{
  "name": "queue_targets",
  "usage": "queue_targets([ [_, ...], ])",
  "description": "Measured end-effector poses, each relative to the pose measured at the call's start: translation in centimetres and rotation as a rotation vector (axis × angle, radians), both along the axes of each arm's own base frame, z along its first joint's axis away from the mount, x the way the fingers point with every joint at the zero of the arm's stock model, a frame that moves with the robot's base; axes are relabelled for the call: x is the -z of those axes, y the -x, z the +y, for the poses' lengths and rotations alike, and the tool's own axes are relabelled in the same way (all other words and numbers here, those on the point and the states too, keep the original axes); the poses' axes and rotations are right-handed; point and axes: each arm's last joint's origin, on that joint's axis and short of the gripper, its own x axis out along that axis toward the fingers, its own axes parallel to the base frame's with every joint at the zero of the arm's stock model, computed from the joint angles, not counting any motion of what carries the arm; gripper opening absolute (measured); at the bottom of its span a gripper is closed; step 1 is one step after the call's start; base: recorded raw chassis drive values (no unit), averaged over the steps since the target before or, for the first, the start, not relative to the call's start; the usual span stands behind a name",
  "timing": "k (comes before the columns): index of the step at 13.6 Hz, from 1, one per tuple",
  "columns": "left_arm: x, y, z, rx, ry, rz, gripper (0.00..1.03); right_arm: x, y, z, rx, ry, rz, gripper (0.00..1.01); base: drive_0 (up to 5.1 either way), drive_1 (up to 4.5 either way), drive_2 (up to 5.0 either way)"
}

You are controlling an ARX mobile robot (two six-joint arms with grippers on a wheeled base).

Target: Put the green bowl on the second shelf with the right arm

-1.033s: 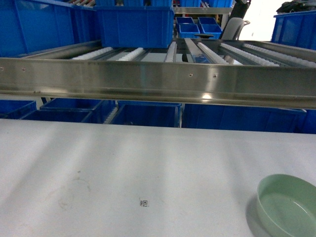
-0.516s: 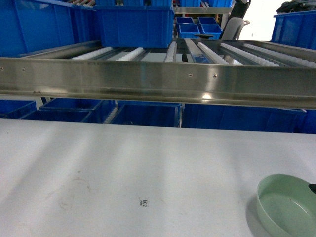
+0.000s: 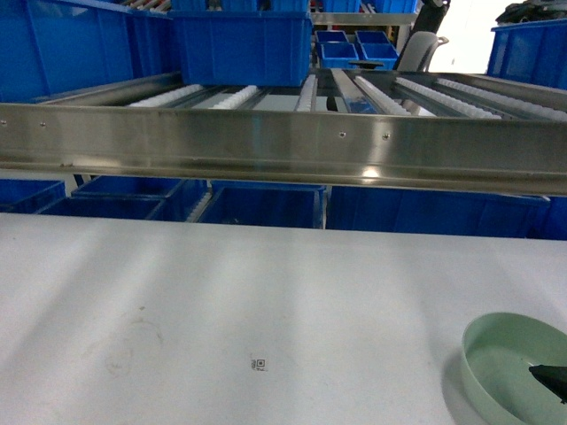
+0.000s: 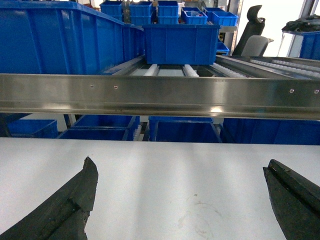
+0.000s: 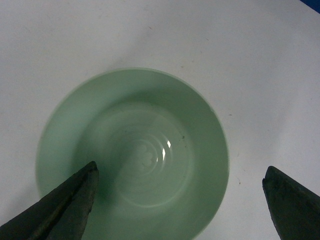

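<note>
Above green bowl | right gripper jaws wide apart, empty | left gripper likewise

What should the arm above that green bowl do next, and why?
Probably ease straight down so one finger drops inside the green bowl and the other outside its rim, then close. The right gripper hangs open above it, one fingertip over the inside, the other over the white table, gripping nothing yet.

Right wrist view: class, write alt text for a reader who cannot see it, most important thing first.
An empty green bowl sits upright on a white table, seen from straight above. The right gripper is open, its two dark fingertips at the bottom corners, one over the bowl's near-left rim and the other past its right side.
</note>
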Motion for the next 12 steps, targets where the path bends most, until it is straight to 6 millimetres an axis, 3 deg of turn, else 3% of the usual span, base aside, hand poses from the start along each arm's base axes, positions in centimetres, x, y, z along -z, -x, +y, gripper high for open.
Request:
queue_targets([
  [5,0.0,0.0,0.0,0.000,0.000,0.000,0.98,1.6,-0.9,-2.1,0.059,-0.010,0.053,0.98,0.0,0.00,0.0],
  [9,0.0,0.0,0.0,0.000,0.000,0.000,0.98,2.4,-1.2,-2.2,0.057,-0.020,0.072,0.98,0.0,0.00,0.0],
  [10,0.0,0.0,0.0,0.000,0.000,0.000,0.98,2.4,-1.2,-2.2,0.058,-0.019,0.067,0.93,0.0,0.00,0.0],
  [12,0.0,0.0,0.0,0.000,0.000,0.000,0.98,2.8,-1.3,-2.3,0.063,-0.014,0.072,0.73,0.0,0.00,0.0],
])
